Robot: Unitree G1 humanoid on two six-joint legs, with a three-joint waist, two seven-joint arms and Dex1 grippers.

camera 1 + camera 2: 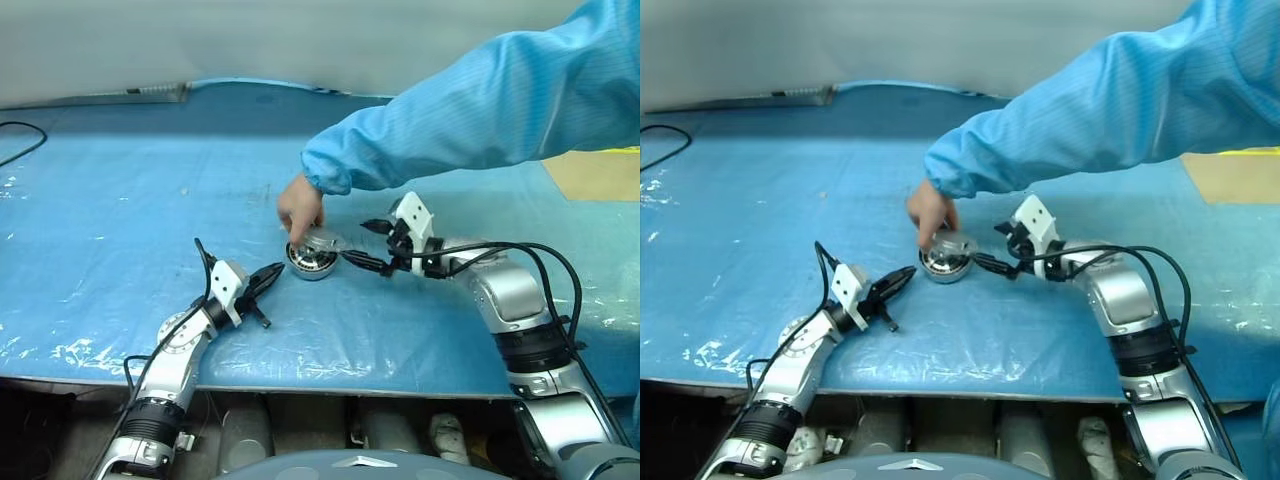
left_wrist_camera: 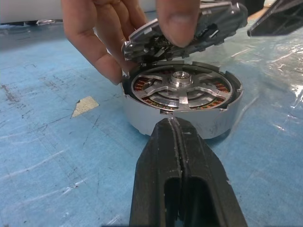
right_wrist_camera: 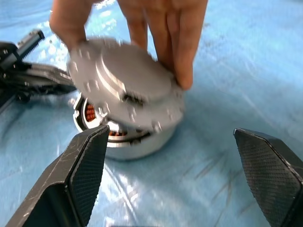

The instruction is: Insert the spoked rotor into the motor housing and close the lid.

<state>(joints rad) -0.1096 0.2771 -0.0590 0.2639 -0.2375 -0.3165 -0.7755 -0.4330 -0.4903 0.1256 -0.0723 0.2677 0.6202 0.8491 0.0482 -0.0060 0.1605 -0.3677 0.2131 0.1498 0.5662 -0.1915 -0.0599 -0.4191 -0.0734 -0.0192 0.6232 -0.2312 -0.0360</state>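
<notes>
Person's hand [image 1: 300, 208] tilting lid [image 3: 125, 90] over housing [image 2: 182, 106]; left gripper [image 2: 176, 137] clenched beside it, right gripper [image 3: 182, 175] released, flanking.

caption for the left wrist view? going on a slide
Shut left claw faces the motor housing, spoked rotor seated inside, while a person's hand holds the lid tilted above it.
</notes>
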